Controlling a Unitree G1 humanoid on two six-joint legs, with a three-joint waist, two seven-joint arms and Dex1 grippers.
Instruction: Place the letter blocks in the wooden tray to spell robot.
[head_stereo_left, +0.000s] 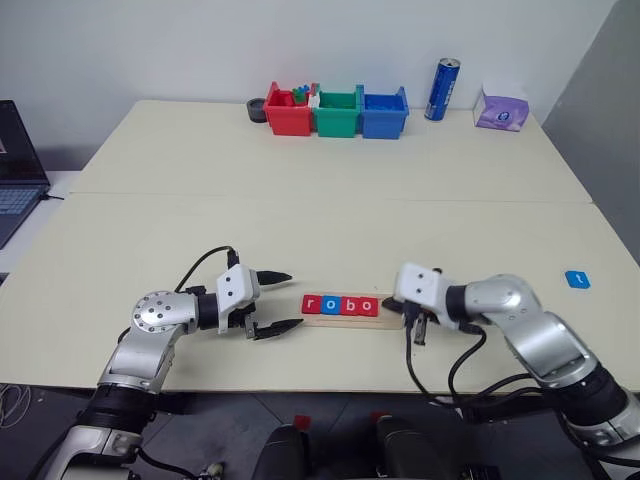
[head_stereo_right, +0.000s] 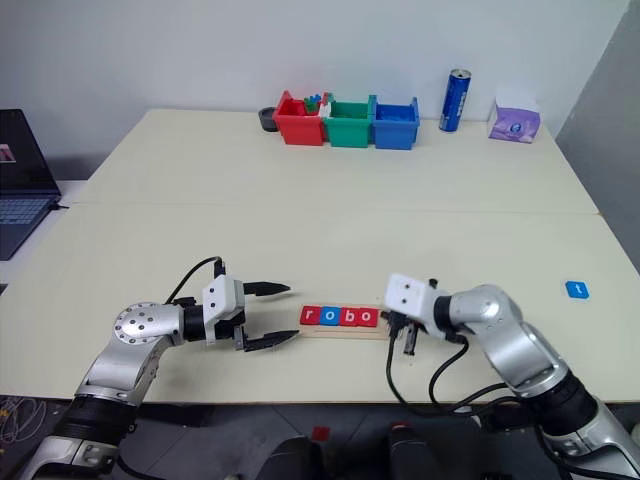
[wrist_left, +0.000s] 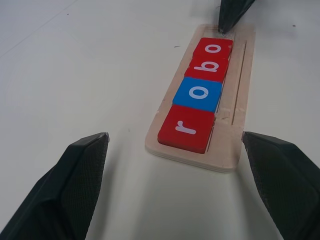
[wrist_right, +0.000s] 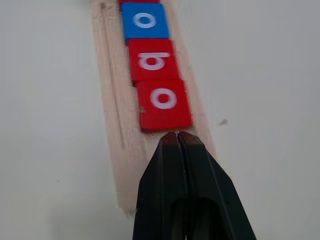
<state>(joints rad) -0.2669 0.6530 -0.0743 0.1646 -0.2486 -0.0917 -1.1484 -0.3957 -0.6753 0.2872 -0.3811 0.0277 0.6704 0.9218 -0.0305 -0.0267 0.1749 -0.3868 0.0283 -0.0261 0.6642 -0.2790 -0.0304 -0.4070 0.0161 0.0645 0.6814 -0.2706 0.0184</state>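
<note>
I count five letter blocks in all. Four of them sit in a row in the wooden tray (head_stereo_left: 392, 318) on the counter (head_stereo_left: 330, 200) in front of me: a red r (wrist_left: 187, 128), a blue o (wrist_left: 198, 93), a red b (wrist_left: 207, 67) and a red o (wrist_left: 214, 48), each touching the next. The fifth, a blue block (head_stereo_left: 577, 279), lies alone on the counter well off to my right, apart from the tray. The tray's right end, past the last red o, has one stretch of bare wood.

At the far edge of the counter stand three plastic bins side by side: one red (head_stereo_left: 287, 112), one green (head_stereo_left: 337, 111), one blue (head_stereo_left: 384, 113). The red one holds small coloured pieces. Near them are one blue can (head_stereo_left: 441, 89) and one purple tissue pack (head_stereo_left: 502, 108). One laptop (head_stereo_left: 15, 165) shows at my far left.

My left pincer (head_stereo_left: 277, 301) is released, its two black fingers spread wide, pointing toward the tray's left end from just beside it, low over the counter. My right pincer (wrist_right: 177, 136) is clenched on nothing, fingers pressed together, angled down with its tips at the edge of the last red o, over the bare end of the tray. Whether the tips touch the block I cannot tell.
</note>
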